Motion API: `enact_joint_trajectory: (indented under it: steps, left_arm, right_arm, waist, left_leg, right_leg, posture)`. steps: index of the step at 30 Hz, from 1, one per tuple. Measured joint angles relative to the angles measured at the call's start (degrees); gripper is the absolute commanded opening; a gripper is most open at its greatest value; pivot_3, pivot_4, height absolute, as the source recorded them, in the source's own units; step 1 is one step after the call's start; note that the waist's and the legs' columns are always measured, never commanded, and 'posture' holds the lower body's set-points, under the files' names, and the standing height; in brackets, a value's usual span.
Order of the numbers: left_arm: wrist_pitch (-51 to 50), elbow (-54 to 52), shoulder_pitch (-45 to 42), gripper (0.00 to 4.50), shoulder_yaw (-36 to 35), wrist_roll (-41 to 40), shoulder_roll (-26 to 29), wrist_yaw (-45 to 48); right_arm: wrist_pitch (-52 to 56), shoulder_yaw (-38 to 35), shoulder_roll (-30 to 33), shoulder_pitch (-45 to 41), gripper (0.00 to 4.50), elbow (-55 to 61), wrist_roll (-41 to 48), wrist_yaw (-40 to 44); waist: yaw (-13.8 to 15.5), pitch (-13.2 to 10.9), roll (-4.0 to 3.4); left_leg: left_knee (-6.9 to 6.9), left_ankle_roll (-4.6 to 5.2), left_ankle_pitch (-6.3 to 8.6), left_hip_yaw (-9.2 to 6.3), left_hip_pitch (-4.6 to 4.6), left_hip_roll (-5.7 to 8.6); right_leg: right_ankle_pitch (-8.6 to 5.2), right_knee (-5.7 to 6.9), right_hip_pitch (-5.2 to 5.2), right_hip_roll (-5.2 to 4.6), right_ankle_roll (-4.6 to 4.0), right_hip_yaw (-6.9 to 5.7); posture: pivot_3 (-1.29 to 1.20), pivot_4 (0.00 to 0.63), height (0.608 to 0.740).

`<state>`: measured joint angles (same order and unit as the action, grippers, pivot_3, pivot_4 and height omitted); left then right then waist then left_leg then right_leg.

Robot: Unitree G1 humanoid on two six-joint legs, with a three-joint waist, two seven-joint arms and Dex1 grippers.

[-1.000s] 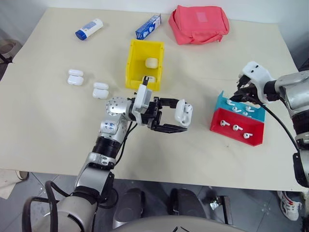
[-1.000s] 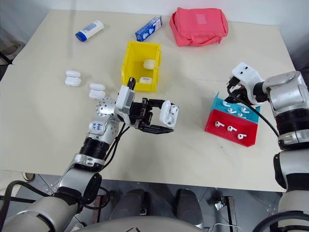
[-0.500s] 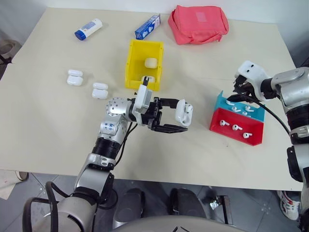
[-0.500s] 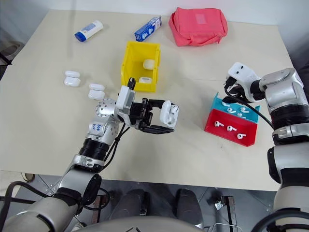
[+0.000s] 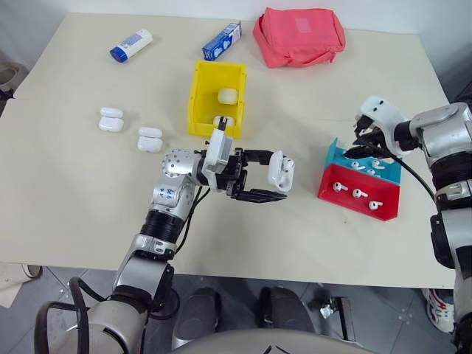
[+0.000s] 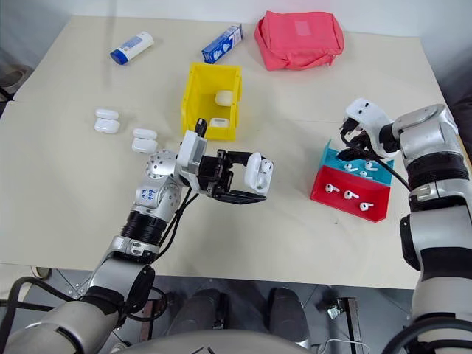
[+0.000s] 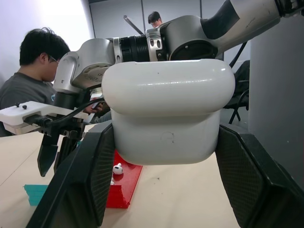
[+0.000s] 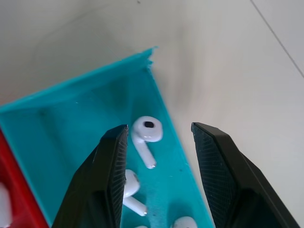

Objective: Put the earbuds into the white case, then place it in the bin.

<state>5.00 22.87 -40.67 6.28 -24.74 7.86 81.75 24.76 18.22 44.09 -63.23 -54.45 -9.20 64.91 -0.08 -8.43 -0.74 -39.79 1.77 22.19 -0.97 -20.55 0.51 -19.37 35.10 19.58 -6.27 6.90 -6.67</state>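
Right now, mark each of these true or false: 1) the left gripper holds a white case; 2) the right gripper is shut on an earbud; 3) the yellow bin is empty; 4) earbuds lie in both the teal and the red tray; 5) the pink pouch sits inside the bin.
1) True: the left gripper is shut on the white case, held above the table.
2) False: the right gripper is open over an earbud in the teal tray, its fingers either side of it.
3) False: the yellow bin holds two white cases.
4) True: the red tray holds some too.
5) False: the pink pouch lies on the table beyond the bin.
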Motion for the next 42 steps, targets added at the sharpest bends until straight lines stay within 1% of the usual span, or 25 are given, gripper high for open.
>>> enact_joint_trajectory:
  steps: [6,13,29,32,34,35,36,42]
  left_arm:
    - [0.0,-0.5,0.5,2.8,0.0,0.0,0.2,-0.5]
    - [-0.1,-1.9,0.9,2.8,0.0,0.0,0.4,-1.0]
    - [-0.1,-1.9,0.9,2.8,0.0,0.0,0.8,-1.6]
    - [-0.1,-1.9,0.9,2.8,0.0,0.0,0.9,-1.7]
    - [-0.1,-1.9,0.9,2.8,0.0,0.0,0.9,-1.7]
    - [-0.1,-1.9,0.9,2.8,0.0,0.0,0.9,-1.7]
    - [-0.1,-1.9,0.9,2.8,0.0,0.0,0.9,-1.7]
    - [-0.1,-1.9,0.9,2.8,0.0,0.0,0.9,-1.9]
  right_arm:
    - [-1.4,-0.1,-1.4,-1.3,2.22,-4.3,-1.0,0.1]
    - [-2.5,-0.7,-1.9,-1.7,2.22,-6.3,-1.2,0.4]
    - [-3.4,-0.8,-2.0,-1.8,2.22,-6.5,-1.8,1.1]
    - [-3.4,-0.8,-2.1,-1.8,1.65,-6.5,-1.9,1.3]
    - [-3.4,-0.8,-2.2,-1.8,0.89,-6.5,-1.9,1.4]
    - [-3.4,-0.8,-2.2,-1.8,0.62,-6.5,-1.9,1.4]
    - [-3.4,-0.9,-2.2,-1.8,0.52,-6.5,-1.9,1.3]
    - [-3.6,-1.0,-2.2,-1.8,0.52,-6.5,-2.0,1.0]
  waist:
    - [-0.1,0.0,-0.01]
    - [0.0,0.0,-0.01]
    - [-0.1,0.0,-0.03]
    - [-0.1,0.0,-0.03]
    - [-0.1,0.0,-0.03]
    - [-0.1,0.0,-0.03]
    - [0.0,0.0,-0.03]
    - [0.0,0.0,-0.03]
  left_leg:
    - [0.0,0.0,0.0,0.0,0.0,0.0]
    - [0.0,0.0,0.0,-0.02,0.0,0.0]
    - [-0.01,0.0,0.0,-0.02,0.0,0.0]
    - [-0.01,0.0,0.0,-0.02,0.0,0.0]
    - [0.0,0.0,0.0,-0.02,0.0,0.0]
    - [0.0,0.0,0.0,-0.02,0.0,0.0]
    - [-0.01,0.0,0.0,-0.02,0.0,0.0]
    - [0.0,0.0,0.0,-0.02,0.0,0.0]
  right_leg:
    - [0.0,0.0,0.0,0.0,0.0,0.01]
    - [0.0,0.01,0.0,0.0,0.0,0.03]
    - [0.0,0.02,0.0,0.0,0.0,0.03]
    - [0.0,0.02,0.0,0.0,0.0,0.02]
    - [0.0,0.02,0.0,0.0,0.0,0.03]
    - [0.0,0.02,0.0,0.0,0.0,0.03]
    - [0.0,0.02,0.0,0.0,0.0,0.02]
    - [0.0,0.02,0.0,0.0,0.0,0.03]
  posture:
    - [0.0,0.15,0.74]
    - [0.0,0.15,0.74]
    - [0.0,0.15,0.74]
    - [0.0,0.15,0.74]
    - [0.0,0.15,0.74]
    - [0.0,0.15,0.74]
    - [0.0,0.15,0.74]
    - [0.0,0.15,0.74]
